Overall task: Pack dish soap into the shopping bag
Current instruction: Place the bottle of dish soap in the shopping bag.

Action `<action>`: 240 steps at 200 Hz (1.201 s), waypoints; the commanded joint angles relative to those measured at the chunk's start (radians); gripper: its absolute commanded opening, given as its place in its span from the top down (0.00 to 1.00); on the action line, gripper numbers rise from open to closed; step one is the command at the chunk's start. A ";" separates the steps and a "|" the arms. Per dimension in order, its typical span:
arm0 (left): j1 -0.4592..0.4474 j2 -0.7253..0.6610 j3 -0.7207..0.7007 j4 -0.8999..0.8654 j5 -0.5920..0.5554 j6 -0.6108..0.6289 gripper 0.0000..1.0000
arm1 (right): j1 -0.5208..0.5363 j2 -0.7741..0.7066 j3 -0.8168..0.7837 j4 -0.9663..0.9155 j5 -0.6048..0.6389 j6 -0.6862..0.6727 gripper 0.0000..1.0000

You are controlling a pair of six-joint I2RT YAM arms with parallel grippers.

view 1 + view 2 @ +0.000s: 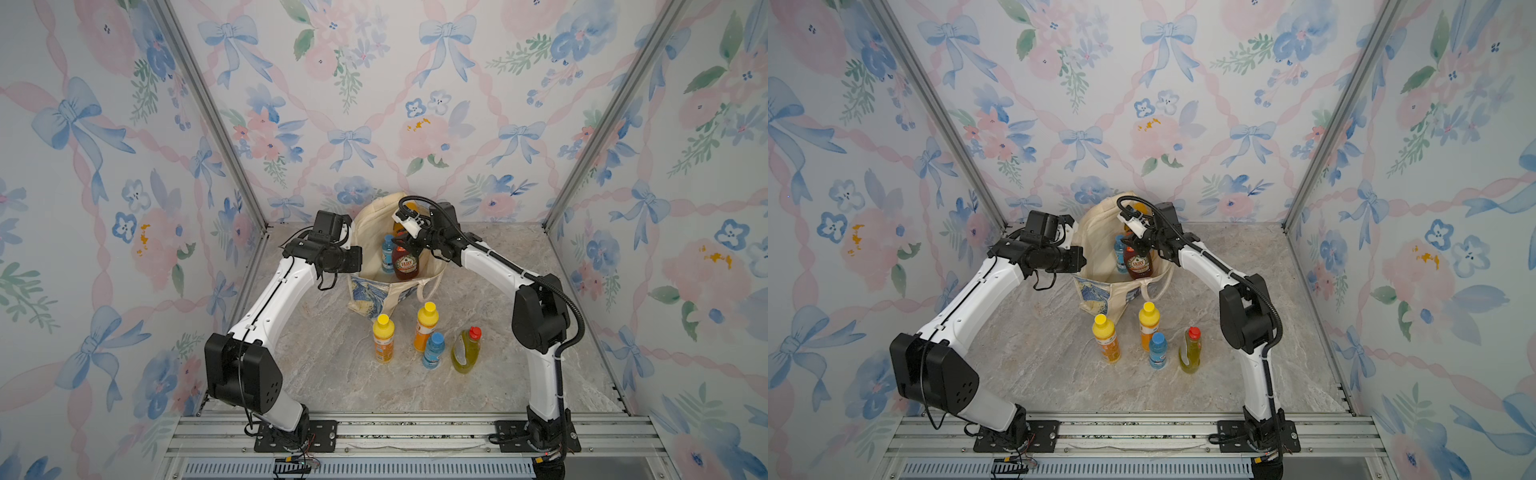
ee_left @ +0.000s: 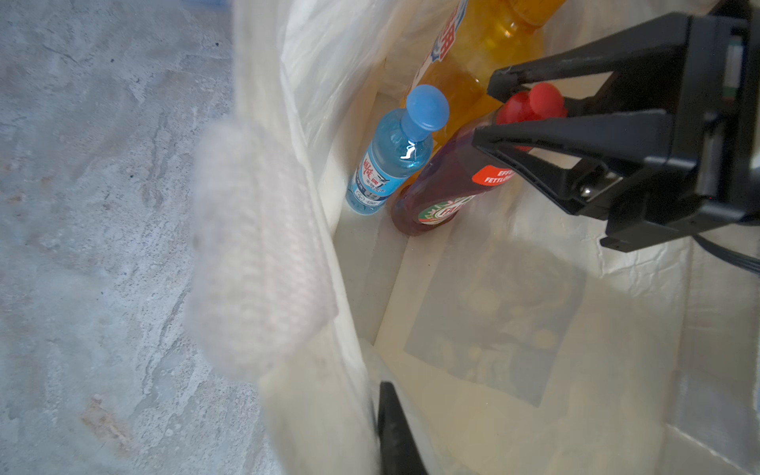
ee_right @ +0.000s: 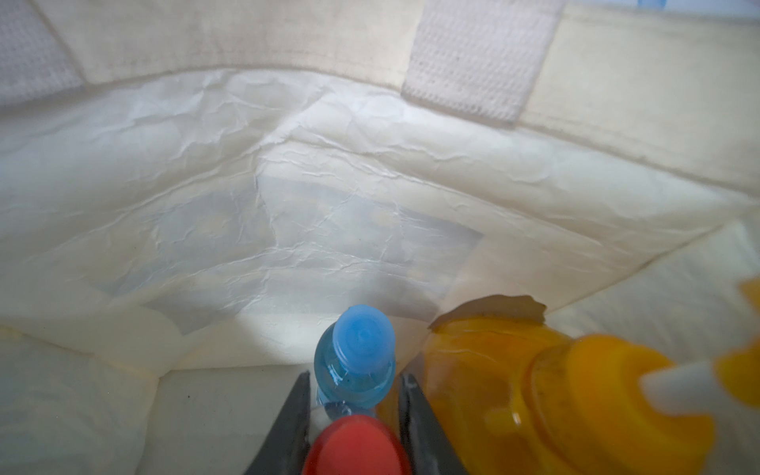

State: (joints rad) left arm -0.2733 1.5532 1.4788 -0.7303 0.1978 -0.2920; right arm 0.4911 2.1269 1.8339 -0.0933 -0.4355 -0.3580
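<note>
Clamped in the narrow-set right gripper, at its red cap: dark-red plastic dish-soap bottle, long axis near upright, cap up, base down inside the cream canvas shopping bag. Beside the gripper, in the bag: small blue bottle, cap up, and big orange pump bottle. Pinched shut in the left gripper: the bag's rim. Outside, upright on grey marbled table: two orange yellow-capped bottles, second small blue bottle, yellow-green red-capped bottle.

place: lab test booth | cues: wallpapered panels, aluminium rails
</note>
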 commanded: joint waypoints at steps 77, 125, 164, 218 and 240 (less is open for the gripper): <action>0.009 -0.009 -0.017 -0.005 0.000 -0.009 0.93 | -0.010 -0.022 0.018 0.228 -0.036 0.080 1.00; 0.008 -0.001 -0.012 -0.005 0.005 -0.009 0.93 | -0.004 0.011 0.012 0.246 -0.018 0.059 1.00; 0.008 0.009 -0.002 -0.005 0.008 -0.008 0.93 | -0.003 0.039 0.000 0.236 0.004 0.030 1.00; 0.010 0.017 0.004 -0.006 0.014 -0.010 0.93 | -0.016 0.053 -0.002 0.218 -0.001 0.052 1.00; 0.010 0.014 0.005 -0.007 0.014 -0.010 0.93 | -0.011 0.040 0.001 0.242 -0.012 0.069 1.00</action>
State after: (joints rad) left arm -0.2729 1.5536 1.4788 -0.7273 0.2016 -0.2920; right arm 0.4881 2.1628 1.8183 0.0280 -0.4606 -0.2886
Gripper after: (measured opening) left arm 0.091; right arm 0.310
